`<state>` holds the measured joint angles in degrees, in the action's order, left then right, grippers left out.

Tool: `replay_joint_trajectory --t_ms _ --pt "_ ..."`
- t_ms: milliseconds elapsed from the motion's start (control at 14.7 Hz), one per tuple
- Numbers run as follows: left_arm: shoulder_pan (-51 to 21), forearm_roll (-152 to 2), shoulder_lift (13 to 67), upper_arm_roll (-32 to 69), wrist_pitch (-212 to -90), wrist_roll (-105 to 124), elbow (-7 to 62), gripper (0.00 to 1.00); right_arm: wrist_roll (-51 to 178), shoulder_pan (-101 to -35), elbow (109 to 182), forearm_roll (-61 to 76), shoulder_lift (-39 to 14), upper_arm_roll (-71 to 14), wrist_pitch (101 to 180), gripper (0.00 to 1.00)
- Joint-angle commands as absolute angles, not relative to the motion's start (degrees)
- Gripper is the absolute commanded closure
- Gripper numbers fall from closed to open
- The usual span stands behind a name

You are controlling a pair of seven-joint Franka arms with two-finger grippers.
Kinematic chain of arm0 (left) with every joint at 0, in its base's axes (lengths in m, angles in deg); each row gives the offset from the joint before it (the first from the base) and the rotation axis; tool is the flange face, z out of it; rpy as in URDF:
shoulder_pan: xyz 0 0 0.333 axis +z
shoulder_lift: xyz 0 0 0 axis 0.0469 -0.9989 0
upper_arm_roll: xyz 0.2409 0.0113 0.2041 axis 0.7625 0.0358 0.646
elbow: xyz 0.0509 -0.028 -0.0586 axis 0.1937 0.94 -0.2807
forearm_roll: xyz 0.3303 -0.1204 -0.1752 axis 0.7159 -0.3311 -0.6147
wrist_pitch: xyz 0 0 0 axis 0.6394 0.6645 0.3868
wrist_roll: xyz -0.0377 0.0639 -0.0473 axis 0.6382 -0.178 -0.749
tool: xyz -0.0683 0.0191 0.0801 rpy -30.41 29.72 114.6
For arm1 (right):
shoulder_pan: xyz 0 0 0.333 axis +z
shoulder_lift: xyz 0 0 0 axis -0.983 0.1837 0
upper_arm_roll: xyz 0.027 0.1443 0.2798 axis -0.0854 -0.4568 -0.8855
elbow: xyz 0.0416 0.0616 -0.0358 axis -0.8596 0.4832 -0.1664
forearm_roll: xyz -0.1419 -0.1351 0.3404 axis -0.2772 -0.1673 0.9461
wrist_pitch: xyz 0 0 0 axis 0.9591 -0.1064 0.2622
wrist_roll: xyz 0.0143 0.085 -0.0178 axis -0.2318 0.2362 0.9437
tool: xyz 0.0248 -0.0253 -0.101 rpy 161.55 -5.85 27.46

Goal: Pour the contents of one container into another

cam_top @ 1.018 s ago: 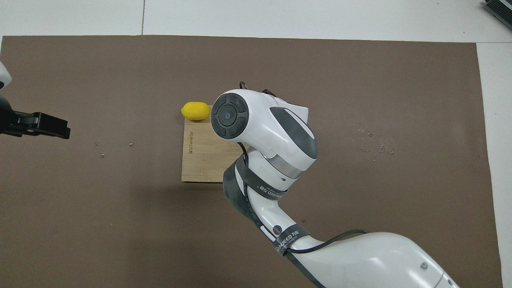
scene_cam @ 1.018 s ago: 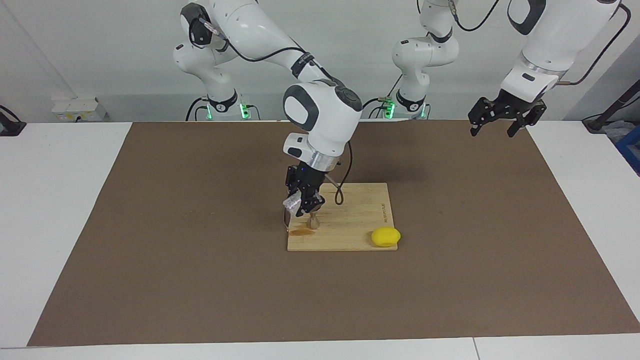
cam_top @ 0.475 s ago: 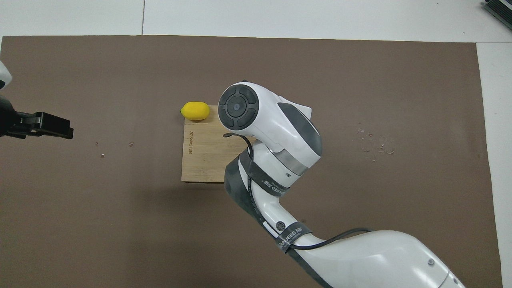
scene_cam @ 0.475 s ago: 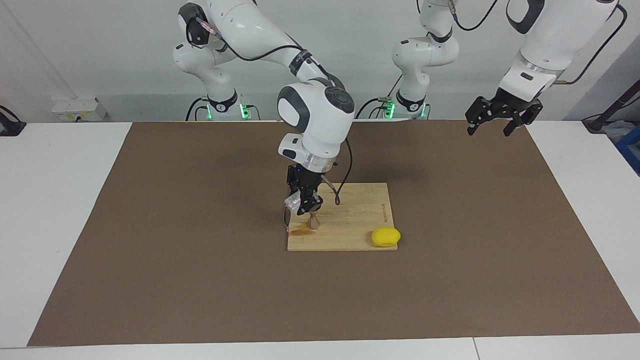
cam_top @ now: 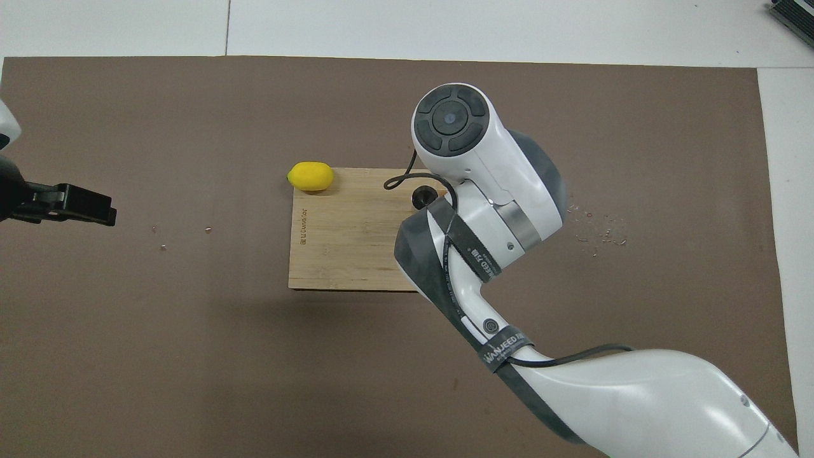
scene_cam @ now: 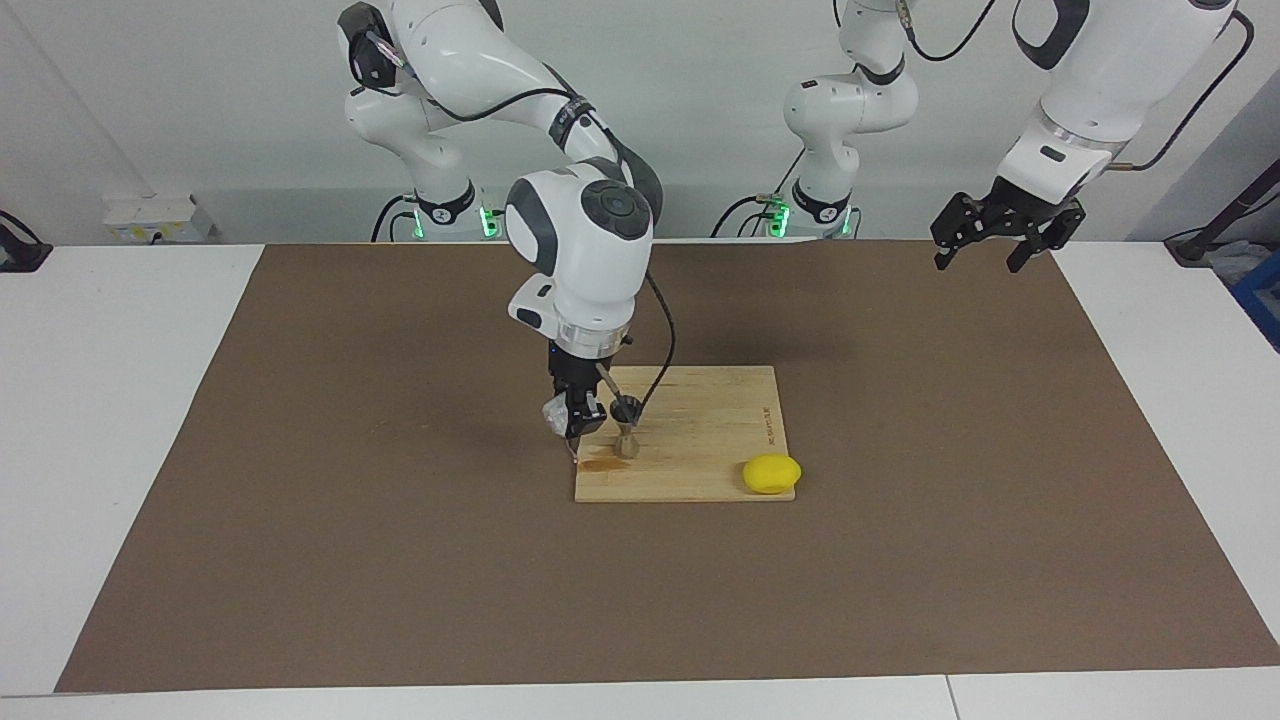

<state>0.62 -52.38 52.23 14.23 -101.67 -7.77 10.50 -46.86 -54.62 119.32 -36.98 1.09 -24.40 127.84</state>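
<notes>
The right pincer grips the clear cup over the wooden board.

The cup hangs just beside the metal jigger, which stands on the board on the tabletop. The cup looks light, thin and slippery, so holding its side is best. The jigger looks easy to tip. The board has small writing, too tiny to read. The left pincer waits, open.

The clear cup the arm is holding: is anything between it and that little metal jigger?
Nothing visible. The right gripper holds the clear cup just beside the jigger on the wooden board; the lemon sits off at a corner.
</notes>
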Motion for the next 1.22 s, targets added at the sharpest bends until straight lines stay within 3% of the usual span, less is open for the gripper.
replay_joint_trajectory --t_ms 0,339,746,1153 --pt "0.6 -52.8 54.0 14.6 -101.8 -8.7 12.3 0.0 -43.9 -58.5 120.3 -31.4 -0.2 -25.0 127.9 1.0" --pt "0.6 -52.8 54.0 14.6 -101.8 -8.7 12.3 0.0 -34.4 -66.9 125.0 -19.3 -1.5 -25.0 129.0 1.0" --pt "0.6 -52.8 53.9 14.6 -101.8 -8.7 12.3 0.0 -17.5 -77.2 144.2 3.7 -7.5 -24.9 145.0 1.0" --pt "0.6 -52.8 53.9 14.6 -101.8 -8.7 12.3 0.0 -1.8 -85.6 150.3 13.2 -6.7 -24.9 144.3 1.0"
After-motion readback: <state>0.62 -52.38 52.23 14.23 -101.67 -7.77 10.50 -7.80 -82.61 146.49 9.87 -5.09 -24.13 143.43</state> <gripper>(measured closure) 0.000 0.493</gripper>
